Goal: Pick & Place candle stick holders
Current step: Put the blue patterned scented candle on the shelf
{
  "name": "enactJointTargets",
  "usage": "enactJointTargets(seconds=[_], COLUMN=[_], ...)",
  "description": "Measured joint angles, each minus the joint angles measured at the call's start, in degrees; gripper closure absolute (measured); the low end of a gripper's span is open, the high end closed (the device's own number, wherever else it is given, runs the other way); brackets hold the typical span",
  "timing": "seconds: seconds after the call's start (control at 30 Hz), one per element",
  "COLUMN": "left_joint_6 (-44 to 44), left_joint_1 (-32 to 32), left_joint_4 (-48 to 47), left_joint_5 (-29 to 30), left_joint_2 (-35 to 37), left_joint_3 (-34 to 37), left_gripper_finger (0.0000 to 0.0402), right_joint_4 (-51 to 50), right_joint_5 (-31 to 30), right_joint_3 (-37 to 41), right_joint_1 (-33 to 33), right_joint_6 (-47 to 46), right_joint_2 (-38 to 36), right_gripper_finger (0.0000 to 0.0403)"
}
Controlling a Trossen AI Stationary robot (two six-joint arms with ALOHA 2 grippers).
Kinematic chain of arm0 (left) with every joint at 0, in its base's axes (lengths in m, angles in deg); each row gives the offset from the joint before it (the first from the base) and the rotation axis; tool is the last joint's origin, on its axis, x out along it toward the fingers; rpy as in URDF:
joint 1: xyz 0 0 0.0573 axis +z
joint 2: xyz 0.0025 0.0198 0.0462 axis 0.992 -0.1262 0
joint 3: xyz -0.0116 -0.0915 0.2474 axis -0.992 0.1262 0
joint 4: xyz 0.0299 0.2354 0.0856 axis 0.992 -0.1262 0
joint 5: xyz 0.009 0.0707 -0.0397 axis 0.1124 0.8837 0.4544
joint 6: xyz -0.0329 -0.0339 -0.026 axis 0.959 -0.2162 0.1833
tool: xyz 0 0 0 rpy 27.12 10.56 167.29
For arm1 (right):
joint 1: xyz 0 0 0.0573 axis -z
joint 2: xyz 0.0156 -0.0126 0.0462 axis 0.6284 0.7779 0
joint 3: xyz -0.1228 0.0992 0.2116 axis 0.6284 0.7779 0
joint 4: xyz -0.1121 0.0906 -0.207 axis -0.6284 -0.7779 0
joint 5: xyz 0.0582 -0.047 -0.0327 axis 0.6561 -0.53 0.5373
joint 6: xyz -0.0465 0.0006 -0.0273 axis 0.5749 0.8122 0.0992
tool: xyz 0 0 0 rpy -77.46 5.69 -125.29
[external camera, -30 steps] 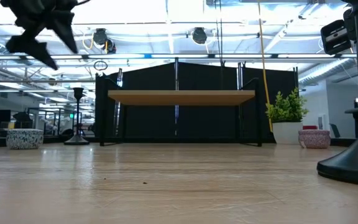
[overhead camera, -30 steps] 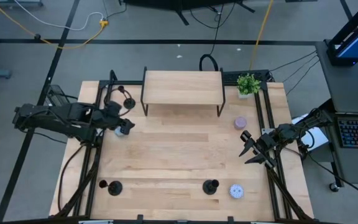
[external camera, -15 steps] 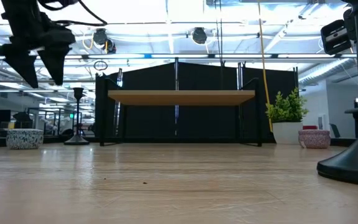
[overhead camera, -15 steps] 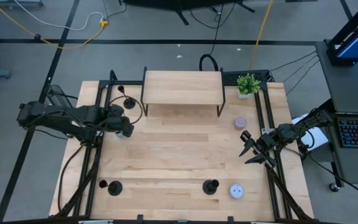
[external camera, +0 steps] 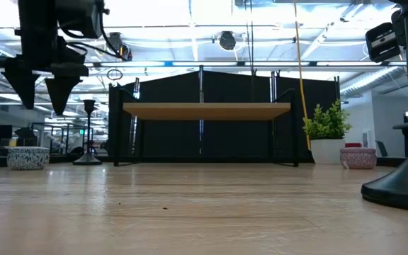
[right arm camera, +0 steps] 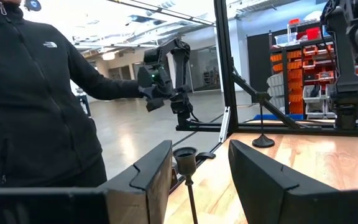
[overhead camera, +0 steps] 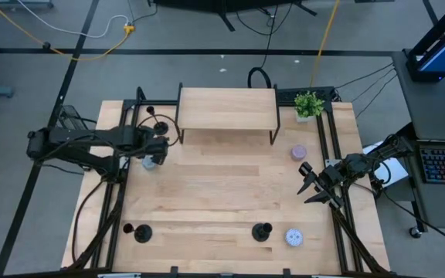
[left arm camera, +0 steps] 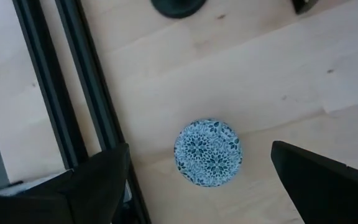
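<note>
Item: candle stick holders, three. One (overhead camera: 161,128) upper left of the high view; two (overhead camera: 142,232) (overhead camera: 262,231) along the lower edge of the tabletop (overhead camera: 222,185). None appear placed. Left tool (overhead camera: 154,151) released, empty, above a blue patterned tin (left arm camera: 207,152). Right tool (overhead camera: 309,185) parked centre right, part-open, empty.

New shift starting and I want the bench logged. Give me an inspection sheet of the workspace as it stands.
Surface: wooden table, bare boards in the middle.
Job's things: three black candle holders, all upright: back left holder, front left holder, front centre holder.
Clutter: shelf, plant, lilac tin, front patterned tin, left patterned tin.
Grippers: left claw open, above the left patterned tin; right claw open, at the table's right edge.
Cables: yellow cable on the floor behind.
Surroundings: person in a black jacket; keyboard.
</note>
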Motion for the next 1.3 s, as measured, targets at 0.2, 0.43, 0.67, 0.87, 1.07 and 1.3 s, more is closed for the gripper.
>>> enactJointTargets(seconds=[0.2, 0.43, 0.67, 0.87, 1.07, 1.3], left_joint_6=[-3.3, -4.4, -1.4, 0.2, 0.1, 0.9], left_joint_1=[3.7, 8.7, 12.3, 15.7, 17.9, 17.9], left_joint_4=[3.7, 6.4, 11.3, 14.5, 17.5, 19.5], left_joint_5=[-4.5, -6.6, -8.8, -9.2, -10.3, -15.0], left_joint_2=[-0.2, -0.2, -0.3, -0.3, -0.3, -0.3], left_joint_3=[3.0, 5.2, 9.6, 11.9, 13.8, 16.5], left_gripper_finger=[0.0008, 0.0009, 0.0009, 0.0009, 0.0009, 0.0009], right_joint_4=[0.0, -0.1, 0.0, 0.0, 0.0, 0.0], right_joint_5=[0.0, 0.0, 0.0, 0.0, 0.0, 0.0], right_joint_3=[0.0, 0.0, 0.0, 0.0, 0.0, 0.0], right_joint_1=[0.0, 0.0, 0.0, 0.0, 0.0, 0.0], right_joint_6=[0.0, 0.0, 0.0, 0.0, 0.0, 0.0], right_joint_2=[0.0, 0.0, 0.0, 0.0, 0.0, 0.0], right_gripper_finger=[0.0252, 0.0252, 0.0252, 0.0252, 0.0252, 0.0252])
